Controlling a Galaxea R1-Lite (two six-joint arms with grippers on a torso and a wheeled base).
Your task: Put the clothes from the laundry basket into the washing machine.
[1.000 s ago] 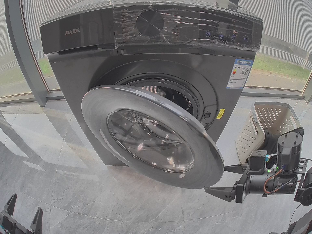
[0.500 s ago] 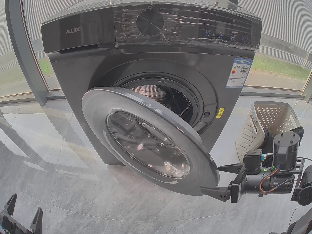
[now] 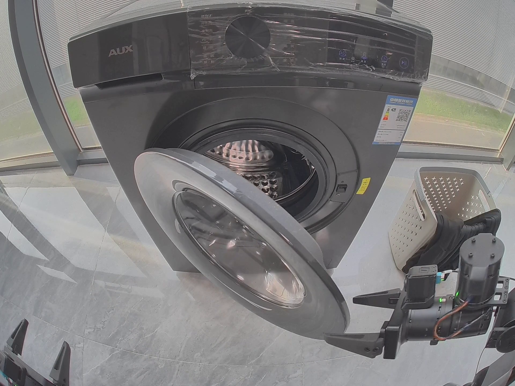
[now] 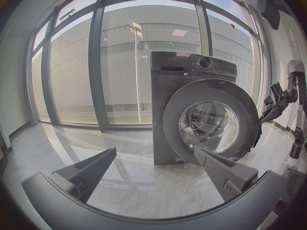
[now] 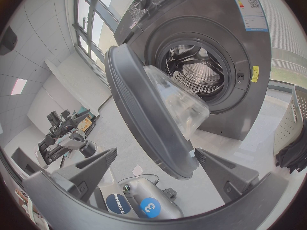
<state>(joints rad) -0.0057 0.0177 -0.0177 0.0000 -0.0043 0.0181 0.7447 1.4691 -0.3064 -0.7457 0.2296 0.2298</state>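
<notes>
Washing machine (image 3: 134, 113) was dark grey; its control panel (image 3: 300, 33) was glossy black with small blue lit icons. Door (image 3: 177, 159) had a silver-grey ring around clear glass. Drum (image 3: 257, 175) was bright metal, dotted with rows of holes. Label (image 3: 396, 120) was white and blue with coloured bars; sticker (image 3: 363, 186) was yellow. Laundry basket (image 3: 413, 221) was cream, patterned with a grid of holes. Clothes (image 3: 450, 237) were black. Floor (image 3: 107, 296) was pale grey, faintly veined. Left gripper (image 3: 44, 333) and right gripper (image 3: 342, 319) were black.
</notes>
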